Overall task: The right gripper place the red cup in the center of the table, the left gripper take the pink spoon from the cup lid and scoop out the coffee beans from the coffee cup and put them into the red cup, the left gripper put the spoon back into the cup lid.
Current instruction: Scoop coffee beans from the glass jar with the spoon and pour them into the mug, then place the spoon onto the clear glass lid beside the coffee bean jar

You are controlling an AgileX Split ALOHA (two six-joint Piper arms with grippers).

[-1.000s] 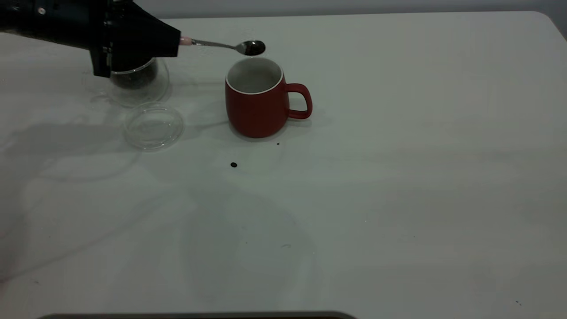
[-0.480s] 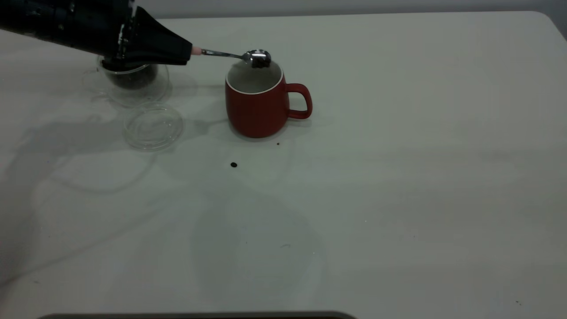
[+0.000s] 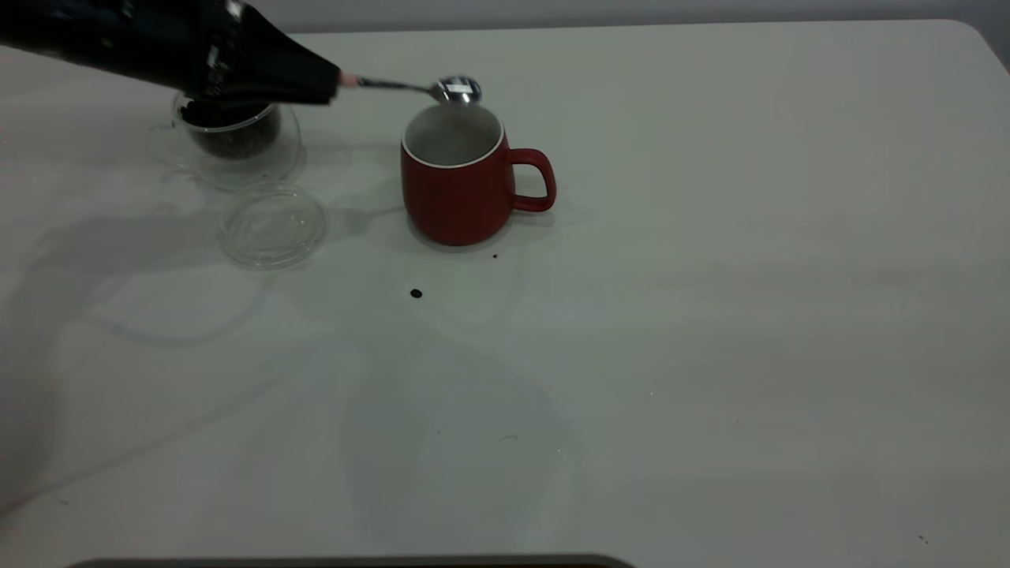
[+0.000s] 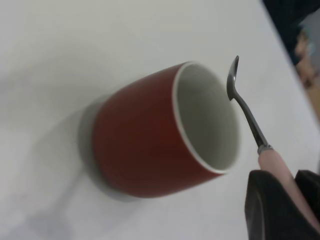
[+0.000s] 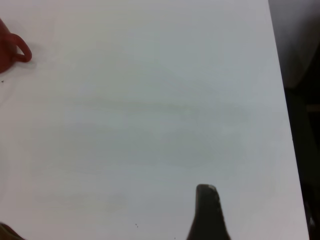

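The red cup (image 3: 454,189) stands upright left of the table's middle, handle to the right; it also shows in the left wrist view (image 4: 145,145). My left gripper (image 3: 327,79) is shut on the pink handle of the pink spoon (image 3: 442,88) and holds it just over the cup's far rim. In the left wrist view the gripper (image 4: 287,175) holds the spoon (image 4: 245,107) with its bowl turned on edge; I see no beans in it. The coffee cup (image 3: 237,146) holds coffee beans (image 3: 233,134), partly behind the gripper. The empty cup lid (image 3: 272,225) lies in front of it.
One stray bean (image 3: 416,293) and a dark speck (image 3: 495,255) lie on the table (image 3: 710,315) in front of the red cup. The right arm is out of the exterior view; one black finger (image 5: 207,212) shows over bare table near its edge.
The spoon dipped to the cup's mouth with beans in its bowl, then rose a little; its bowl now looks shiny. The left gripper rolled and shifted slightly right.
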